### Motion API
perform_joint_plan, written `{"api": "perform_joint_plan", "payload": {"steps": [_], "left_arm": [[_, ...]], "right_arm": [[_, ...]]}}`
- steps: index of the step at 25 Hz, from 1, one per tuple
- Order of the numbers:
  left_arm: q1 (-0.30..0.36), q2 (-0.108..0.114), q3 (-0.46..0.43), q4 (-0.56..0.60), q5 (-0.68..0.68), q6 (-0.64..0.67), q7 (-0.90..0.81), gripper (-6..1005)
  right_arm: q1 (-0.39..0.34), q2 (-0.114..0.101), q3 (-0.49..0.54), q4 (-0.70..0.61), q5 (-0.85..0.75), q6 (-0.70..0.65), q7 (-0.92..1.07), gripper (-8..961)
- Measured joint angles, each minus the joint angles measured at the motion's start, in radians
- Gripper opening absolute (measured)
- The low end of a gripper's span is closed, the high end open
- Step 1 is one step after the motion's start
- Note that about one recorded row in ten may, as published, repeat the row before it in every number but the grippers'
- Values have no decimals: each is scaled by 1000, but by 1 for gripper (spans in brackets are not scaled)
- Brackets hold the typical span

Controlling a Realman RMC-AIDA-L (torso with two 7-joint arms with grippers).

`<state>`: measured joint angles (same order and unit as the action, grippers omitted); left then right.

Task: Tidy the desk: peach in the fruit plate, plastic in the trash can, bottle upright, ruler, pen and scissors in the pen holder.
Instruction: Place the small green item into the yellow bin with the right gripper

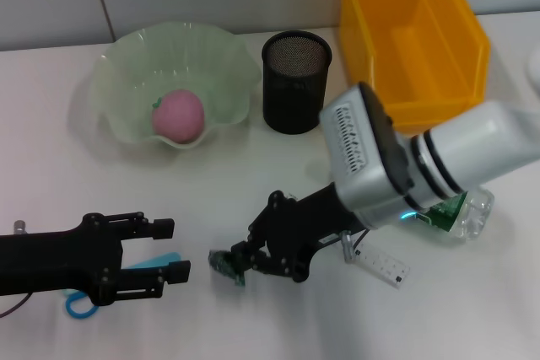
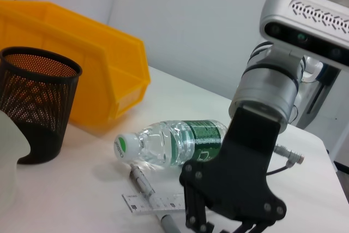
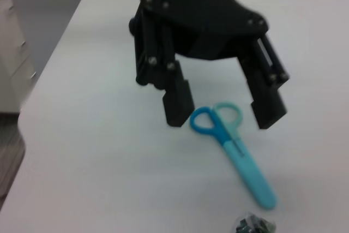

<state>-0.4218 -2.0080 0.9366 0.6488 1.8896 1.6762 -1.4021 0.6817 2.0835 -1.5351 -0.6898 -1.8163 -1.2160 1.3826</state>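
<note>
Right gripper (image 1: 239,265) low over the desk, fingers pinched on a crumpled plastic scrap (image 1: 225,265): light, limp, prone to slipping; best nipped at its bunched middle. Left gripper (image 1: 171,250) spread apart above the scissors (image 3: 234,148)

- White desk (image 1: 51,124).
- Far edge: green fruit plate (image 1: 126,73), black mesh pen holder (image 1: 295,82), yellow bin (image 1: 413,35).
- Near edge: blue scissors (image 1: 84,303), plastic scrap (image 1: 226,265), ruler (image 1: 384,265), pen (image 2: 143,181), bottle (image 2: 172,141) lying down.
</note>
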Motion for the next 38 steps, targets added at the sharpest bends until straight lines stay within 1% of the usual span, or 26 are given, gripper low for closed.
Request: {"api": "perform_joint_plan", "payload": {"steps": [1,2,3,6,7,8,10,11,13,16,17,18,19,20,22,23,26,27,28,29,30,31,32,34,35,38], "left_arm": [[0,0,0,0,0,0,0,720],[0,0,-1,0,0,0,0,720],[0,0,-1,0,0,0,0,720],[0,0,-3,0,0,0,0,720],[0,0,-3,0,0,0,0,720],[0,0,-3,0,0,0,0,720],[0,0,-3,0,4,-1,0,720],[0,0,-3,0,5,-2,0,720],[1,-1,-2,-1,5,-4,0,720],[2,-2,-3,-1,5,-4,1,720],[3,-2,-2,-2,5,-4,1,720],[3,-2,-2,-2,5,-4,1,720],[4,-2,-2,-2,5,-4,1,720],[4,-2,-2,-3,6,-3,2,720],[4,-2,-2,-3,6,-2,2,720],[4,-2,-2,-3,6,-2,2,720],[5,-2,-2,-3,6,-1,2,720],[5,-2,-2,-4,6,-1,2,720],[5,-2,-2,-4,6,-1,2,720],[5,-2,-2,-5,6,0,2,720],[5,-2,-2,-9,6,0,2,719],[5,-2,-2,-9,6,0,2,719],[5,-2,-2,-10,6,0,2,719],[5,-2,-2,-11,6,0,2,719],[5,-2,-2,-11,7,0,2,719],[5,-2,-2,-11,6,0,2,719]], "right_arm": [[0,0,0,0,0,0,0,103],[-32,-2,44,-33,0,-16,3,96],[-32,-2,44,-33,0,-16,3,88],[-72,-3,125,-61,0,-34,-1,81],[-92,-3,176,-72,0,-46,-7,81],[-92,-3,176,-72,0,-46,-7,81],[-116,-3,233,-82,8,-59,-22,81],[-132,-3,266,-81,30,-64,-45,81],[-182,-4,365,-58,173,-69,-162,81],[-191,-4,386,-48,218,-69,-194,81],[-208,-4,425,-16,325,-69,-267,80],[-208,-4,425,-16,325,-69,-267,80],[-221,-4,451,25,434,-69,-338,80],[-221,-4,451,25,434,-69,-338,80],[-233,-4,478,85,571,-69,-429,80],[-233,-4,478,85,571,-69,-429,80],[-235,-4,502,158,710,-69,-532,80],[-236,-4,506,200,801,-64,-593,80],[-236,-4,506,200,801,-64,-593,80],[-236,-3,507,220,844,-60,-626,80],[-233,-3,507,257,930,-51,-693,80],[-233,-3,507,257,930,-51,-693,81],[-230,-3,508,284,1002,-30,-748,81],[-229,-2,508,293,1029,-18,-769,82],[-227,-1,508,300,1060,22,-808,82],[-211,-1,506,302,1071,126,-845,83]]}}
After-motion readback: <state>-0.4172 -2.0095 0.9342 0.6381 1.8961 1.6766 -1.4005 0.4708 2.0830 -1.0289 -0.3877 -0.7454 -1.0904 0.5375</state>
